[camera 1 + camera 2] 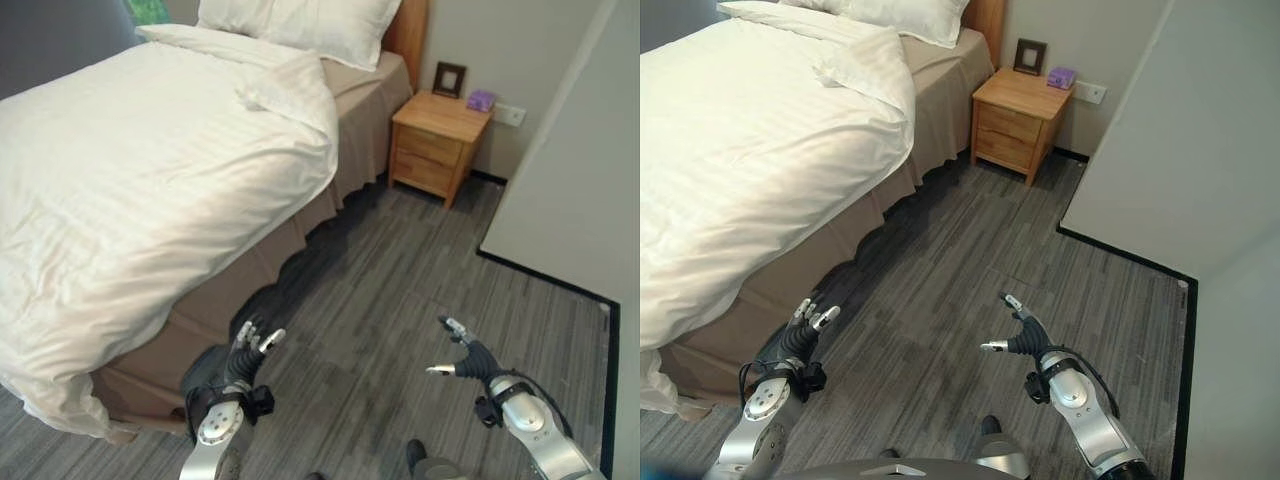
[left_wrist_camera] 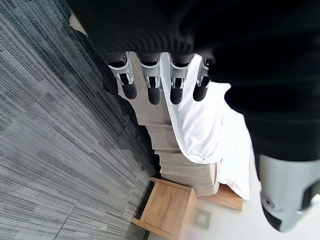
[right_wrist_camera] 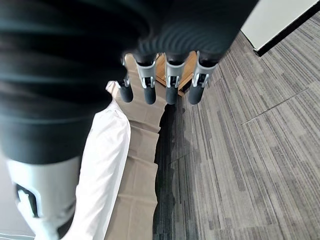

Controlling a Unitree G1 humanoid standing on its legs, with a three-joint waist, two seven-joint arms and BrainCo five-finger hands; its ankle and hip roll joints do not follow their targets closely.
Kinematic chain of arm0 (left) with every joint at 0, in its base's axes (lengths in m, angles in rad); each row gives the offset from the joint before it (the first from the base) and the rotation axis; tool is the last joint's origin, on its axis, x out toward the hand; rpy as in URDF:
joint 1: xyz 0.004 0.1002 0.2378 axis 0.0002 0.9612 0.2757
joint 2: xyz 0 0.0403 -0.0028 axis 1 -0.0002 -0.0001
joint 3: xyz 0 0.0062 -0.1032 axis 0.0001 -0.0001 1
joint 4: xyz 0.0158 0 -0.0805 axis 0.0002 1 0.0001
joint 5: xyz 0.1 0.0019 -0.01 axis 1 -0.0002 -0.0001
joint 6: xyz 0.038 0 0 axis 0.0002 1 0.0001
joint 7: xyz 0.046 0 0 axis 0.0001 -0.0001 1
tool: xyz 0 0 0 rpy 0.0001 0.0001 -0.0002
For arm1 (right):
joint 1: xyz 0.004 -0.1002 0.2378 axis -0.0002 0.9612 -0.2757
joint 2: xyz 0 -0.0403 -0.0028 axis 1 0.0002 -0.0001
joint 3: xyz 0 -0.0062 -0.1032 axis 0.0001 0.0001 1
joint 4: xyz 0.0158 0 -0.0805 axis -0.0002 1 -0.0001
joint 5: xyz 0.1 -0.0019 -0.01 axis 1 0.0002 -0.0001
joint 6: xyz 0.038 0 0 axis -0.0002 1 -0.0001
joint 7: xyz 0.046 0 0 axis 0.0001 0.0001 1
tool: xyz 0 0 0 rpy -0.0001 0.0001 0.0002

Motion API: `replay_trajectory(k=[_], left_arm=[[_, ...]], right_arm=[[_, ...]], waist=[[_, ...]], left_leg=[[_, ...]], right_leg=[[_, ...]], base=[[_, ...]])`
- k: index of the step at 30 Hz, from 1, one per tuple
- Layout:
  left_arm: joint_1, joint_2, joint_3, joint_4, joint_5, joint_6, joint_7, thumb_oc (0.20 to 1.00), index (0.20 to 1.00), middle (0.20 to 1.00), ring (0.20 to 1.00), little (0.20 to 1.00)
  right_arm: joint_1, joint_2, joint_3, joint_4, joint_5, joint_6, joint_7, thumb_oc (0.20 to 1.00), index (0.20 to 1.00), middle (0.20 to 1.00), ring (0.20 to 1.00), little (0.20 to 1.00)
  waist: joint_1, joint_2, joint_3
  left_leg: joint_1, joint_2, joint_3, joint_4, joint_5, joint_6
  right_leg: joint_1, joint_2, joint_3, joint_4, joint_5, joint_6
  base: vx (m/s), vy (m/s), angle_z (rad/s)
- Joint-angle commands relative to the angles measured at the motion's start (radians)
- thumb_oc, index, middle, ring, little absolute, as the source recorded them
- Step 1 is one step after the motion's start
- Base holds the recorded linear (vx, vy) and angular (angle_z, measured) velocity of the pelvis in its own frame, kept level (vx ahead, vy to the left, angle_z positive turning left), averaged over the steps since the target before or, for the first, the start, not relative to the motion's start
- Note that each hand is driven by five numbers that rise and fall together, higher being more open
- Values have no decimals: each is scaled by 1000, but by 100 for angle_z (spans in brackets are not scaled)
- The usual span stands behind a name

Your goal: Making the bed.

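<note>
In the left eye view, the bed [image 1: 250, 290] fills the upper left, covered by a white striped duvet [image 1: 140, 190] that hangs over the near side and the foot corner, with the tan bed skirt [image 1: 360, 130] showing beneath it. The duvet's top corner is folded back near the white pillows [image 1: 310, 25] at the wooden headboard [image 1: 412, 30]. A wooden nightstand [image 1: 435, 140] stands just beside the bed head, carrying a dark picture frame [image 1: 449, 79] and a small purple box [image 1: 481, 100]. The left hand [image 1: 247, 352] hovers over the grey plank floor [image 1: 400, 280] near the foot of the bed, fingers relaxed and empty.

In the right eye view, the right hand [image 1: 1020, 335] hangs over the floor well apart from the bed, fingers and thumb spread, holding nothing.

In the left wrist view, straight fingers [image 2: 151, 90] point toward the bed skirt and duvet edge.

In the right wrist view, the fingers [image 3: 170, 89] are likewise extended and empty.
</note>
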Motion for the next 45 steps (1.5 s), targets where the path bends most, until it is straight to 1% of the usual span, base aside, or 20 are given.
replay_trajectory(k=[1,5,8,10,13,16,20,22,24,28,29,30,31,33,34,36,38,40,42,45], left_arm=[[-64,84,54,28,237,-33,-62,1000,1000,1000,1000,1000],[-84,92,54,-7,213,-36,-37,1000,1000,1000,1000,1000],[-93,91,65,-63,195,-46,-20,1000,1000,1000,1000,1000],[-97,96,62,-81,203,-46,-22,1000,1000,1000,1000,1000],[-117,102,44,-78,230,-43,-32,1000,1000,1000,1000,1000],[-138,105,34,-47,240,-44,-32,1000,1000,1000,1000,1000],[-145,103,26,-7,245,-52,-13,1000,1000,1000,1000,1000],[-144,93,26,1,250,-56,-10,1000,1000,1000,1000,1000],[-122,66,27,13,196,-59,-3,1000,1000,1000,1000,1000],[-126,73,16,5,185,-63,-4,1000,1000,1000,1000,1000],[-130,66,5,8,179,-61,-2,1000,1000,1000,1000,1000],[-130,66,5,8,179,-61,-2,1000,1000,1000,1000,1000],[-121,58,8,2,183,-58,0,1000,1000,1000,1000,1000],[-99,51,28,0,198,-55,-3,1000,1000,1000,1000,1000],[-85,43,41,1,218,-50,-2,1000,1000,1000,1000,1000],[-74,32,46,2,227,-45,0,1000,1000,1000,1000,1000],[-60,30,51,-6,223,-46,4,1000,1000,1000,1000,1000],[-62,38,49,-9,226,-45,8,1000,1000,1000,1000,1000],[-90,60,46,-13,243,-32,21,1000,1000,1000,1000,1000],[-128,80,33,-9,244,-33,33,1000,1000,1000,1000,1000]], right_arm=[[-27,-31,-86,105,215,-50,47,1000,1000,1000,1000,1000],[-30,-1,-87,120,217,-51,30,1000,1000,1000,1000,1000],[-49,-2,-83,74,191,-60,30,1000,1000,1000,1000,1000],[-46,2,-102,55,189,-64,23,1000,1000,1000,1000,1000],[-34,11,-125,54,198,-71,8,1000,1000,1000,1000,1000],[-7,16,-135,67,215,-79,-7,1000,1000,1000,1000,1000],[12,16,-123,72,201,-78,-20,1000,1000,1000,1000,1000],[8,7,-122,72,202,-81,-22,1000,1000,1000,1000,1000],[-14,-37,-104,73,218,-89,-26,1000,1000,1000,1000,1000],[-26,-59,-104,68,224,-91,-31,1000,1000,1000,1000,1000],[-52,-81,-97,70,212,-77,-37,1000,1000,1000,1000,1000],[-52,-81,-97,70,212,-77,-37,1000,1000,1000,1000,1000],[-76,-95,-90,66,206,-62,-27,1000,1000,1000,1000,1000],[-68,-95,-91,66,207,-64,-15,1000,1000,1000,1000,1000],[-55,-94,-93,76,200,-64,-5,1000,1000,1000,1000,1000],[-50,-98,-86,86,189,-62,0,1000,1000,1000,1000,1000],[-57,-94,-77,75,168,-56,7,1000,1000,1000,1000,1000],[-61,-71,-61,78,153,-60,10,1000,1000,1000,1000,1000],[-81,-41,-48,83,143,-61,10,1000,1000,1000,1000,1000],[-119,-28,-27,84,124,-59,0,1000,1000,1000,1000,1000]], waist=[[23,-25,-17],[21,-18,1],[12,-8,39],[3,-7,54],[-9,-13,38],[-26,-18,27],[-31,-7,18],[-30,2,22],[-9,14,40],[12,-6,73],[43,-27,91],[43,-27,91],[66,-42,90],[71,-30,77],[72,-9,59],[72,-1,56],[73,-7,35],[77,-25,19],[71,-31,33],[49,-13,66]], left_leg=[[-21,-7,23,60,5,-38],[-3,-11,10,12,-7,3],[36,-13,10,12,-57,25],[38,-2,18,12,-50,22],[41,17,18,12,-57,-16],[66,43,3,12,-66,-59],[156,77,-12,12,-81,-100],[174,86,-10,26,-30,-109],[2,210,-87,507,201,-117],[-60,219,-89,609,214,-96],[-150,138,-112,628,133,-83],[-150,138,-112,628,132,-83],[-246,58,-109,547,52,-58],[-260,41,-19,308,55,-42],[-239,26,57,113,116,-51],[-232,20,107,29,164,-44],[-205,14,96,22,144,-40],[-166,-23,93,15,118,4],[-108,-43,114,12,60,49],[-47,-12,119,12,40,68]], right_leg=[[-33,4,-241,22,-27,-4],[-127,-3,-240,271,-50,18],[-233,-57,-242,493,28,102],[-280,-86,-269,523,41,97],[-260,-96,-314,298,2,62],[-259,-92,-297,42,63,64],[-295,-124,-270,29,105,89],[-279,-107,-282,34,116,68],[-134,-12,-300,17,21,-42],[-76,3,-289,17,-24,-75],[-45,-7,-252,17,-45,-73],[-45,-7,-253,17,-45,-73],[-10,-7,-219,17,-57,-59],[19,11,-205,17,-79,-38],[71,29,-205,17,-116,-19],[95,39,-215,17,-127,-20],[171,48,-214,21,-172,-25],[149,36,-219,190,-145,6],[-4,-21,-221,497,-54,97],[-159,-87,-251,698,10,97]], base=[[47,45,2],[-7,73,3],[53,96,-38],[108,-38,-22],[272,-162,5],[356,-251,44],[390,-235,32],[342,-287,24],[638,-666,10],[302,-256,-28],[447,-219,-33],[645,-188,-67],[478,-82,-38],[737,-2,-39],[597,63,-47],[584,37,-16],[639,20,-13],[342,76,-16],[313,127,-40],[310,-19,11]])
